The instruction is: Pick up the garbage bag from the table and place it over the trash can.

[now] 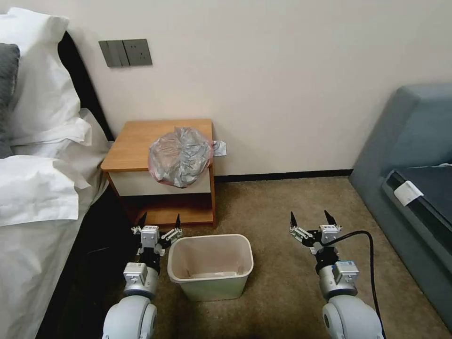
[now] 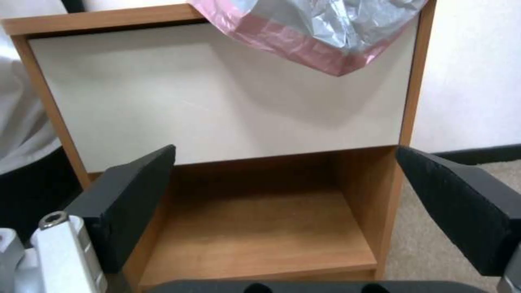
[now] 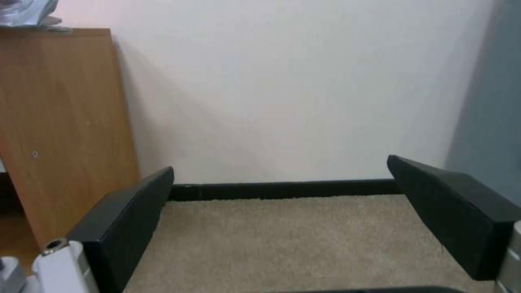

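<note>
The garbage bag (image 1: pixel 180 156) lies crumpled on the right front part of the table (image 1: pixel 134 143), grey with a pinkish rim, and hangs over the white drawer front. Its rim (image 2: pixel 304 38) droops in the left wrist view above the drawer (image 2: pixel 217 101). The trash can (image 1: pixel 211 266) stands on the carpet in front of the table, upright. My left gripper (image 1: pixel 160 219) is open, low, just left of the can and facing the table's shelf. My right gripper (image 1: pixel 311 217) is open over bare carpet to the can's right.
A bed with white bedding (image 1: pixel 37 188) borders the left side. A grey-blue sofa (image 1: pixel 409 155) stands at the right. The wall (image 1: pixel 282 84) is right behind the table. A black cable (image 1: pixel 369 254) runs along my right arm. Carpet (image 1: pixel 282 197) lies between table and sofa.
</note>
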